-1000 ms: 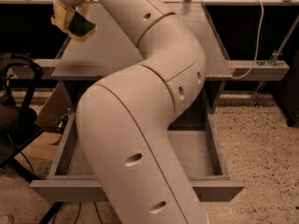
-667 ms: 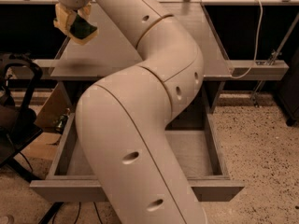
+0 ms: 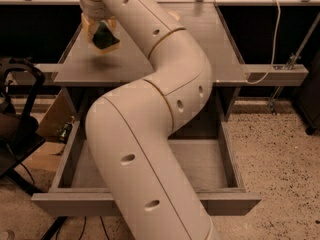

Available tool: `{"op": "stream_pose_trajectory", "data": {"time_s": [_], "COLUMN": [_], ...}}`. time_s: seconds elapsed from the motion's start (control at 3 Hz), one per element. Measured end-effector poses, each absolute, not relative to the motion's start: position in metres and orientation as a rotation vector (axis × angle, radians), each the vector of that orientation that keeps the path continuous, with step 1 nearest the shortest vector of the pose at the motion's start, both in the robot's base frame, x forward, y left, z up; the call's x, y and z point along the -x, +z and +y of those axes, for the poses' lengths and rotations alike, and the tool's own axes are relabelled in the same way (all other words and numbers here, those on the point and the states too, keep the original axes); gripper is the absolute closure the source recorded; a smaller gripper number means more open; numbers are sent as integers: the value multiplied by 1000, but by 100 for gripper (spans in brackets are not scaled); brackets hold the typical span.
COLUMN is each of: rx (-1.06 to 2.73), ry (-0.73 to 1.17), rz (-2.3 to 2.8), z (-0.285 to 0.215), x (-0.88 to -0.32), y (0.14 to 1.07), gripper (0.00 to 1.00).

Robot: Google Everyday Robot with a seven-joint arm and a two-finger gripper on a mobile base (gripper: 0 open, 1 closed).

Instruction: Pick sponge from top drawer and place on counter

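My gripper (image 3: 101,34) hangs over the left part of the grey counter (image 3: 220,44), a little above its surface. It is shut on the sponge (image 3: 106,38), whose dark green top and yellow-tan foam show between the fingers. The top drawer (image 3: 227,159) stands pulled out below the counter's front edge; my big white arm covers much of its inside, and the part that shows holds nothing. The drawer's knob is hidden.
A white cable (image 3: 272,39) runs down the counter's right side to a bracket. A dark chair frame (image 3: 17,114) and a cardboard piece (image 3: 52,119) stand left of the cabinet. Speckled floor (image 3: 280,154) lies to the right.
The gripper with the sponge has moved right and further over the counter. The arm's elbow has shifted with it.
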State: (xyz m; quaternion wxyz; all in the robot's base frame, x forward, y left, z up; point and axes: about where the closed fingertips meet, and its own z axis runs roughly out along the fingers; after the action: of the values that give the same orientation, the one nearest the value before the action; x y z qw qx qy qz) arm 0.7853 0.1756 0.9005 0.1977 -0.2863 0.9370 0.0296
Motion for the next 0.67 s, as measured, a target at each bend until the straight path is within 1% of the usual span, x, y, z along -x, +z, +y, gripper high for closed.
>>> {"op": "stream_pose_trajectory", "data": {"time_s": [0.33,0.67], "rx": [782,789], "ry": [93,96], "rz": [2621,2613], "z": [181,184], "x": [-789,-791], "y": [897,895], "gripper": [82,59]}}
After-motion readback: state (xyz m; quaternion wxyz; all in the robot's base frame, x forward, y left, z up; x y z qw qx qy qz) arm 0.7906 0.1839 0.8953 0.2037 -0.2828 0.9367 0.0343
